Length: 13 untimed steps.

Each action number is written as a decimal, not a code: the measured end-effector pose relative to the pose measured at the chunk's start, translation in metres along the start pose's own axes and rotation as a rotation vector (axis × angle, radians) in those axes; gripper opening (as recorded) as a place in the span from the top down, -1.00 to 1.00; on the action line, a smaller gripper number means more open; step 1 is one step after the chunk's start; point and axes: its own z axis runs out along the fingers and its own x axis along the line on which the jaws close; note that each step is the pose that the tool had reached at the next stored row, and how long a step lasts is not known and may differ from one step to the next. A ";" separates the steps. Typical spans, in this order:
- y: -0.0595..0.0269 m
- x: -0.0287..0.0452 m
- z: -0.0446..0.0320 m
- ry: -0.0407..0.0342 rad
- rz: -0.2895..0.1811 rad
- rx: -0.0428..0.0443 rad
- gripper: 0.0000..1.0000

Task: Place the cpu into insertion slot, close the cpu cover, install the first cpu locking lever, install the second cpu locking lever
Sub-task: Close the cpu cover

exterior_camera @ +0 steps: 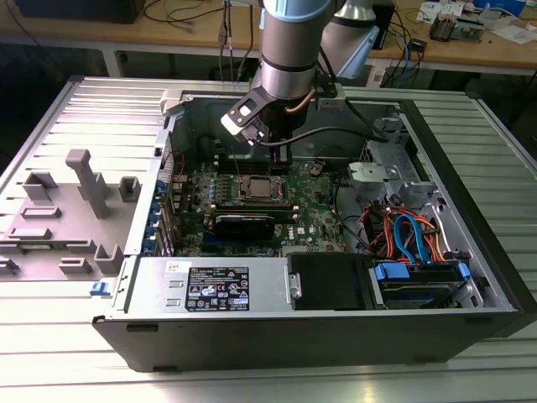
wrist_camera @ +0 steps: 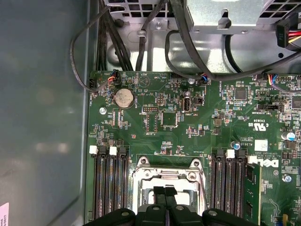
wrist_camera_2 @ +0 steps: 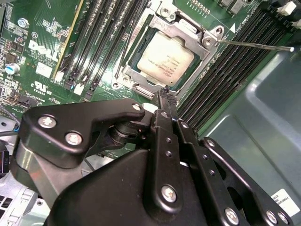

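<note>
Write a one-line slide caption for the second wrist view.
Closed pincer at the socket's edge; the cpu sits framed by the cpu cover, a thin lever rod jutting out alongside.

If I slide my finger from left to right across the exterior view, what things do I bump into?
First the grey plastic stands → the cpu → the orange and blue cables.

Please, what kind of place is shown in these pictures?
Probably a robotics or electronics lab: an open computer case lies on a ribbed metal table under a robot arm, with cluttered wooden workbenches behind.
</note>
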 end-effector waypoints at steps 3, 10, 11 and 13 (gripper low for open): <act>-0.0035 0.0001 0.0001 0.0001 0.000 -0.0001 0.79; -0.0192 0.0006 0.0004 0.0001 0.000 0.0000 0.79; -0.0203 0.0007 0.0004 0.0001 0.000 0.0000 0.79; -0.0216 0.0007 0.0004 0.0001 0.000 0.0000 0.79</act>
